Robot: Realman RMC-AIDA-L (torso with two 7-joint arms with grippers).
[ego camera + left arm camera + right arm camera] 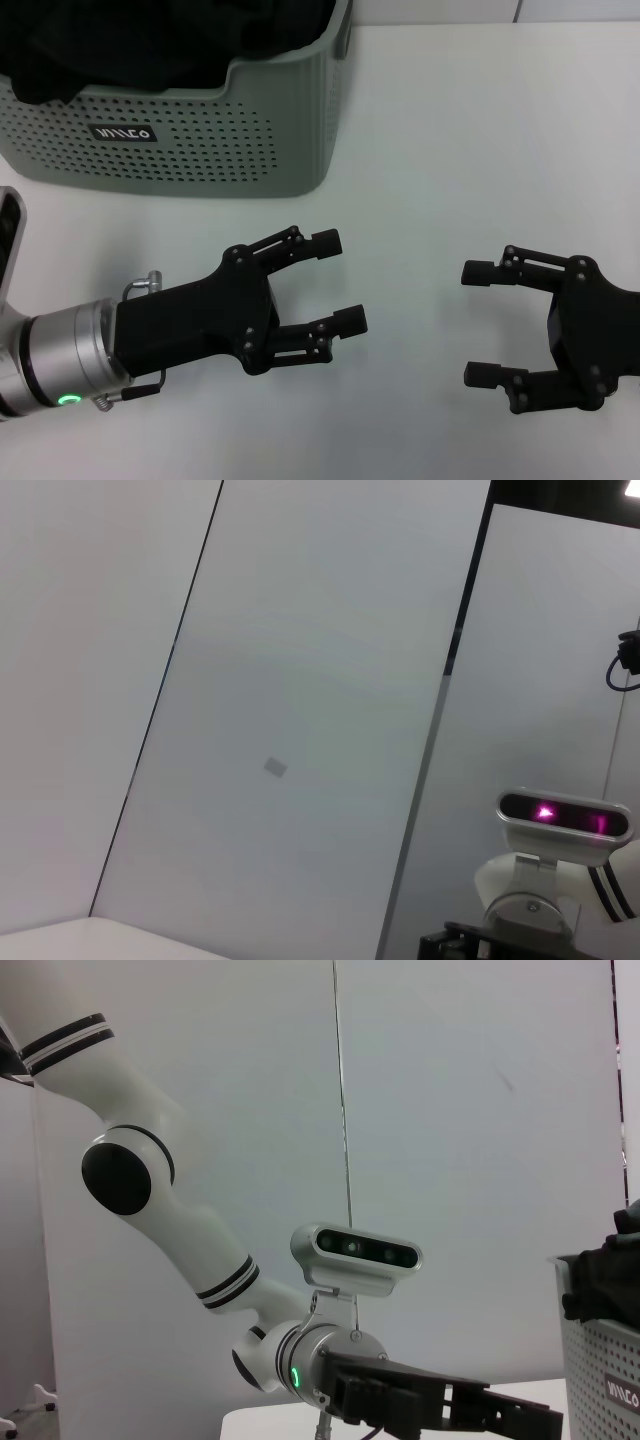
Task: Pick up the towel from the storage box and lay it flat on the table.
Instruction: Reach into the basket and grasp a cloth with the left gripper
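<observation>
The storage box (pixel 180 130), pale sage green with dotted walls and a black label, stands at the far left of the white table (pixel 460 140). Dark cloth (pixel 150 40) fills it. No green or yellow towel shows; it is hidden or out of view. My left gripper (pixel 340 280) is open and empty above the table, in front of the box. My right gripper (pixel 478 323) is open and empty to its right, facing it. The right wrist view shows the left gripper (pixel 520 1415), the box (pixel 600 1360) and the dark cloth (pixel 600 1270) over its rim.
The left wrist view shows only wall panels and the right arm's wrist camera (pixel 565 815). Bare tabletop stretches to the right of the box and between the two grippers.
</observation>
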